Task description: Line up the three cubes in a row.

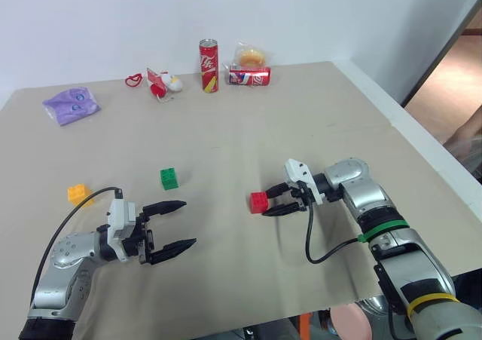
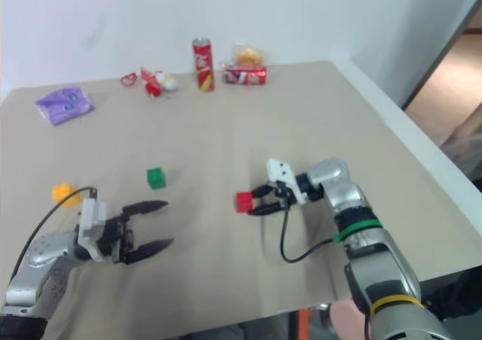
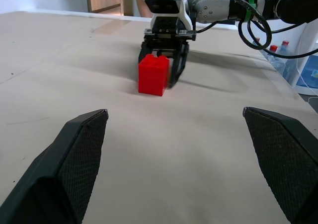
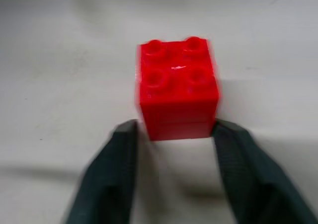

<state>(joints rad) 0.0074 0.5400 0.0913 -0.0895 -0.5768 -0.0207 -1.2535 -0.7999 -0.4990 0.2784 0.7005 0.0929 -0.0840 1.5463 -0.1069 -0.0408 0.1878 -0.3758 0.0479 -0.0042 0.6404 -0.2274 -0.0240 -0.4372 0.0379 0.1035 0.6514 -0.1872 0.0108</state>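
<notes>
1. I'm looking down from the robot's head onto a beige table [image 1: 316, 121] against a white wall.
2. Red cube [image 1: 259, 202]: sits on the tabletop near the middle, studs up. It rests on the surface, not lifted.
3. My right gripper [image 1: 276, 201] reaches in from the right, pointing left and tilted down. Its fingertips [image 4: 124, 134] sit on either side of the red cube's near end. In the right wrist view the pads are at the cube's lower corners, slightly apart from its sides; I can't tell whether they're gripping or just let go.
4. Green cube [image 1: 169, 178]: on the table, left of the red one and a bit farther from me, w/ bare table between them.
5. Yellow-orange cube [image 1: 77, 194]: further left, near the table's left side, just beyond my left arm. A black cable runs close by it.
6. My left gripper [image 1: 181, 224] hovers low at front left, pointing right toward the red cube, jaws spread wide, holding nothing. It's well apart from all three cubes.
7. So the cubes run roughly left to right: yellow-orange, green, red, not in an even line.
8. Far edge of table: upright red soda can [image 1: 208, 65], another can lying on its side [image 1: 249, 76], a purple packet [image 1: 71, 104], small red-and-white bits [image 1: 161, 83].
</notes>
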